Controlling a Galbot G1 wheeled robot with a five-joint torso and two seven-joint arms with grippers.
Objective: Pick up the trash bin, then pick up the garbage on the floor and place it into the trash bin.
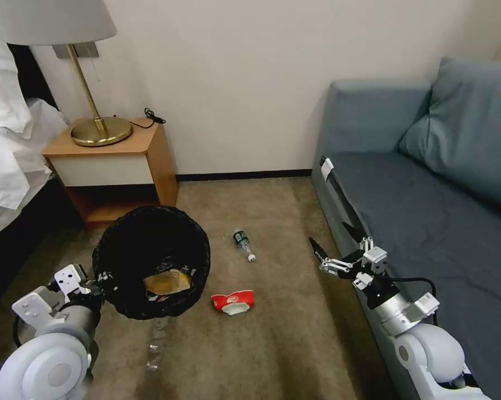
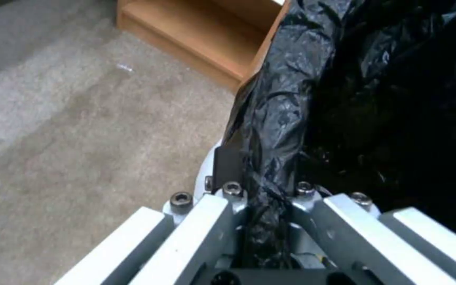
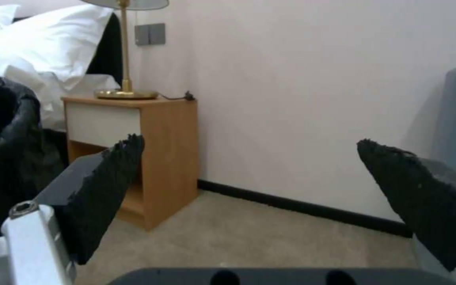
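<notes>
Carpeted floor, left gripper (image 2: 265,221) apparently clamped on trash bin (image 1: 150,261) rim, right gripper (image 1: 332,244) spread, empty.

We count one trash bin (image 1: 150,261) lined in black, with one tan-yellow piece of litter (image 1: 167,282) lying inside it. On the floor (image 1: 284,344) we count two pieces of garbage: one red-and-white packet (image 1: 233,301) and one small clear bottle (image 1: 243,244). Furniture comes to one nightstand (image 1: 114,166), one brass lamp (image 1: 98,125), one blue sofa (image 1: 428,222), one bed. We count two grippers, left (image 1: 101,276) and right (image 1: 334,244).
</notes>
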